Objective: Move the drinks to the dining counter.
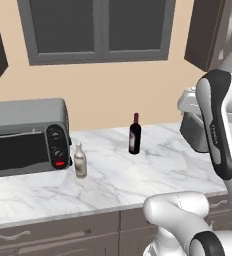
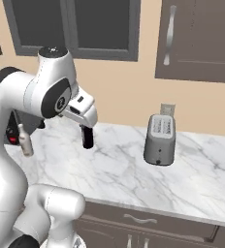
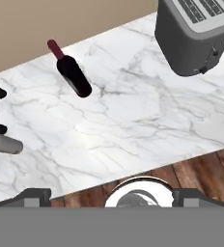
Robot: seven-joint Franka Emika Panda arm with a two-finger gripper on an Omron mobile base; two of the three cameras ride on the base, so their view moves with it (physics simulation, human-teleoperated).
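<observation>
You're parked at the marble worktop [image 1: 153, 175], not the dining counter, so nothing's delivered yet. Gripper [image 3: 109, 195] hangs high over the worktop's front edge w/ jaws spread wide and nothing between them.

Landmark = toaster oven [image 1: 25, 135]. The beige-grey bottle [image 1: 80, 160] stands upright just beside its knob end, toward the front. The dark red-brown bottle [image 1: 134, 134] stands further along from the oven, nearer the back wall, well apart from the first. Past that, at the far end from the oven, sits a grey two-slot toaster [image 2: 159, 139]. Can't spot a yellow juice bottle here.

Risks, as I judge them:
- Both bottles are tall and slim, so a sideways nudge from a fingertip on approach prob tips them; come in level and centred on the body, not the neck.
- The beige-grey one is so close to the oven that a wide-open jaw may clip the oven face or knobs. Take the red-brown one first; it's got free space all round.
- In the right base view the arm's own hand covers the neck and top of the red-brown bottle, so trust the hand view for alignment.

Containers: both bottles look capped; contents can't be told. Toaster slots look empty.
</observation>
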